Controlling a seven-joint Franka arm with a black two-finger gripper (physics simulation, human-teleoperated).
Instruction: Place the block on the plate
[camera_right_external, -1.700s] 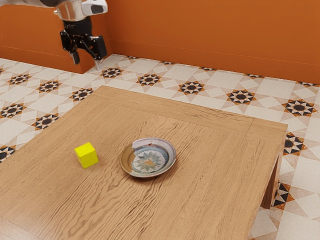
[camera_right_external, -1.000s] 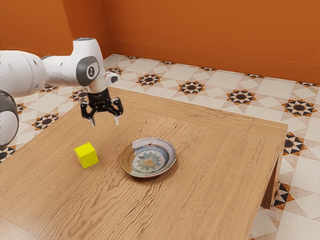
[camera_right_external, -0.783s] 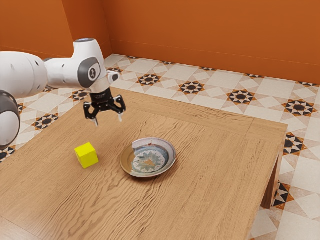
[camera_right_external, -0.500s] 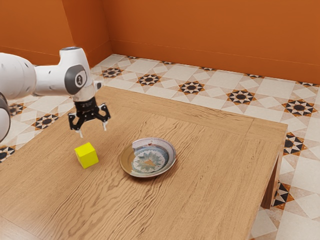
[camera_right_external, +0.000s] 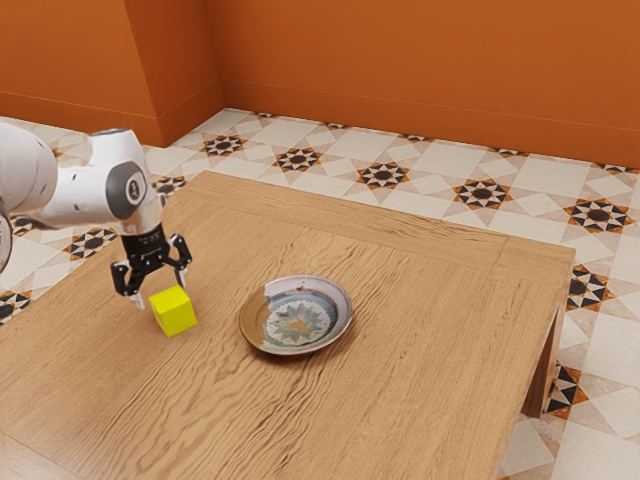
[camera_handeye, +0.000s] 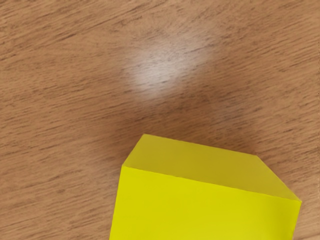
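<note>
My gripper (camera_right_external: 160, 295) is low over the table in the exterior view, its two fingers spread wide. The yellow block (camera_right_external: 174, 312) rests on the wood right by the fingertips, partly in front of them; whether they touch it I cannot tell. In the wrist view the block (camera_handeye: 205, 205) looms large at the lower edge, close under my hand. The round plate (camera_right_external: 298, 318), brown and blue-grey with a flower pattern, lies on the table toward the exterior view's right of the block, apart from it.
The wooden table (camera_right_external: 400, 350) carries the block and plate. Its far edge runs along a patterned tile floor (camera_right_external: 384, 175), with an orange wall (camera_right_external: 430, 70) behind. In the exterior view the arm (camera_right_external: 85, 195) reaches in from the left.
My gripper has come in over the table, then moved down and toward the exterior view's left, to the block. The block and plate have stayed where they were.
</note>
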